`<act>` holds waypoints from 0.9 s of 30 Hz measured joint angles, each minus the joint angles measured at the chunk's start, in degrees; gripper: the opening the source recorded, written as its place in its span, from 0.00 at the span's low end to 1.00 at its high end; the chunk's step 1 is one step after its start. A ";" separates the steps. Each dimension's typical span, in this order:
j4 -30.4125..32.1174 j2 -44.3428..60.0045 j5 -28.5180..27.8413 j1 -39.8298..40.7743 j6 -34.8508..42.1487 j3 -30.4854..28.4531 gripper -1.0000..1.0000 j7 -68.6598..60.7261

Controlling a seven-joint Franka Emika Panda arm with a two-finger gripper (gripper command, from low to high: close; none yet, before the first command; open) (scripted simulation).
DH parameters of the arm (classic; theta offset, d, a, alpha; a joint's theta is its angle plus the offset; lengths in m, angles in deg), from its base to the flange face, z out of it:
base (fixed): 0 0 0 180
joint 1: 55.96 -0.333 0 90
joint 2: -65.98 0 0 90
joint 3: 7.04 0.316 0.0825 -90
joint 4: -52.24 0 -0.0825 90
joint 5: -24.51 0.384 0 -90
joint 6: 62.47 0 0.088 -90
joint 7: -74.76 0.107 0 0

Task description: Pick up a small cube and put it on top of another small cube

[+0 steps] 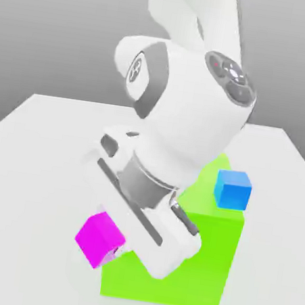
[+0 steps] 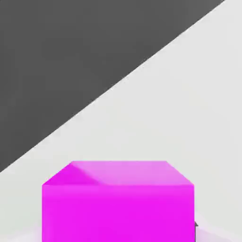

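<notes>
My gripper (image 1: pixel 116 244): closed on the magenta cube, pinching it; hand tilted.
Magenta cube (image 1: pixel 100 239): in my grip, tilted in the exterior view, just off the green block's near edge at the exterior view's left.
Blue cube (image 1: pixel 232 190): on top of the green block, at its edge on the exterior view's right, upright, nothing on it, well apart from the magenta one.
Green block (image 1: pixel 203 258): on the worktop (image 1: pixel 38 187), near edge side, partly behind my hand.
Hand view: magenta cube close up, pale surface and dark area beyond.
</notes>
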State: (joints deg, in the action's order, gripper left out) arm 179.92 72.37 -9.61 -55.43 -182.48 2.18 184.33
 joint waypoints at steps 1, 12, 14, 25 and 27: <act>-0.47 -1.11 0.70 -1.24 1.39 0.63 0.00 0.57; 2.30 -21.14 24.82 -8.49 10.84 3.15 0.00 6.43; 3.64 -23.71 28.31 -9.06 10.80 2.89 0.00 7.80; 15.57 -26.95 38.38 -9.01 -2.98 0.93 0.00 13.41; 16.49 -26.40 38.37 -9.13 -4.44 0.90 1.00 13.49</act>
State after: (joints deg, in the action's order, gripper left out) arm 196.41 45.97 28.76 -64.56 -186.92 3.07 197.82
